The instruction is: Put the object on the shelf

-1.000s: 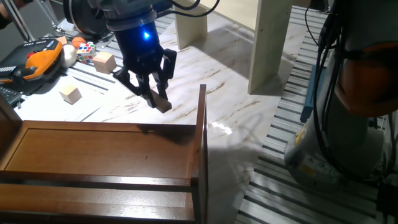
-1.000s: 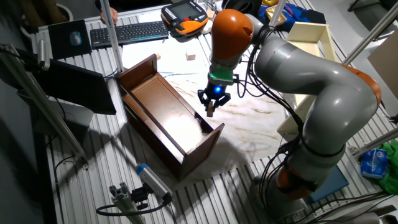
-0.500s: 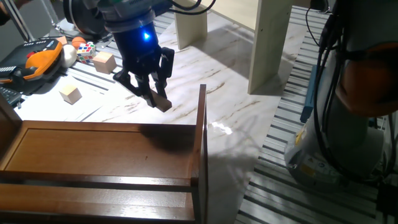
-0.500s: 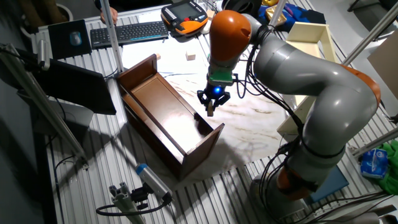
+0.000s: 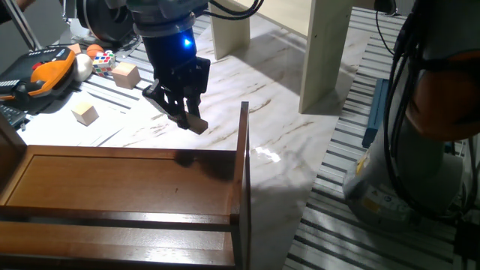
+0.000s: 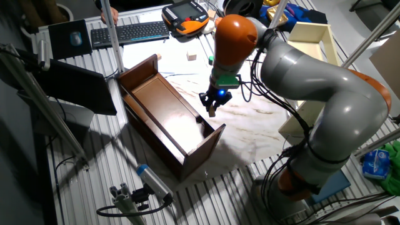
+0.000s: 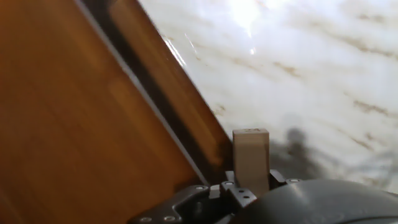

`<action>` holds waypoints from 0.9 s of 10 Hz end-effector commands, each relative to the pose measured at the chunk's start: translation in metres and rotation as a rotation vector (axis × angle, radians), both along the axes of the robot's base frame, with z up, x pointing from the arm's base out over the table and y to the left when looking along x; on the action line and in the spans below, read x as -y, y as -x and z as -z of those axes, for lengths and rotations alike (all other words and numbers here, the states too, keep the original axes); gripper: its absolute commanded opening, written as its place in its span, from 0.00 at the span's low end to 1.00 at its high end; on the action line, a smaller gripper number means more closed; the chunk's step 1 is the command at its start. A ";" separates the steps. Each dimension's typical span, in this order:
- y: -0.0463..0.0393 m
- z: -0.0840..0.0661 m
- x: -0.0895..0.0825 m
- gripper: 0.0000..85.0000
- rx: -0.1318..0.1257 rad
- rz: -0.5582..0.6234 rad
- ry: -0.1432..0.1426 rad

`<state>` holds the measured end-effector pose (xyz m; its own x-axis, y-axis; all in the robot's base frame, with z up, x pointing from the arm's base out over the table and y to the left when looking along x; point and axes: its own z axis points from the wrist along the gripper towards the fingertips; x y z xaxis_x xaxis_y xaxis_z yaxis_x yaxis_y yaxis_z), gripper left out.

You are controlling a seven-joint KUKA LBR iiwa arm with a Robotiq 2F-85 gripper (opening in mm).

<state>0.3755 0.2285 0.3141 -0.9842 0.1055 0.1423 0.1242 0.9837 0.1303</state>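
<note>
Compared with a second ago, you have the pincer point(image 5: 186, 118) in the same place, but its wrist has turned a little; the shelf point(image 5: 127, 187) itself has not moved.

Grip state: the pincer is closed on the object point(image 5: 196, 124), a small tan wooden block that sticks out below the fingertips. The hand view confirms this: the object point(image 7: 250, 158) stands out straight ahead of the jaws, held at its near end.

Position relative to the shelf: the object hangs over the marbled tabletop point(image 5: 285, 97), just outside the shelf's long back edge and near the corner where the upright panel rises. In the other fixed view the pincer point(image 6: 212, 107) sits just beside that same end of the shelf point(image 6: 165, 115), not yet over the boards. The hand view shows the dark board filling the left and the tabletop point(image 7: 311, 74) on the right, with the block still on the tabletop side of the edge.

Progress, as a judgement: pick-up is done and the carry is most of the way there. What is left for you: cross the shelf's edge, lower onto the flat board, release, withdraw.

Two wooden cubes point(image 5: 85, 113) lie well away from the shelf's far side, untouched, near the orange pendant point(image 5: 45, 71).
</note>
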 end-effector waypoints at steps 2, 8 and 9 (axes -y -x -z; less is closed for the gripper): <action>-0.0002 0.000 0.000 0.00 -0.019 -0.036 -0.019; -0.0134 -0.024 -0.077 0.00 -0.064 0.087 0.038; -0.0153 -0.023 -0.088 0.00 -0.064 0.110 0.043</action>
<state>0.3911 0.2972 0.3361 -0.9544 0.2278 0.1928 0.2455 0.9667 0.0727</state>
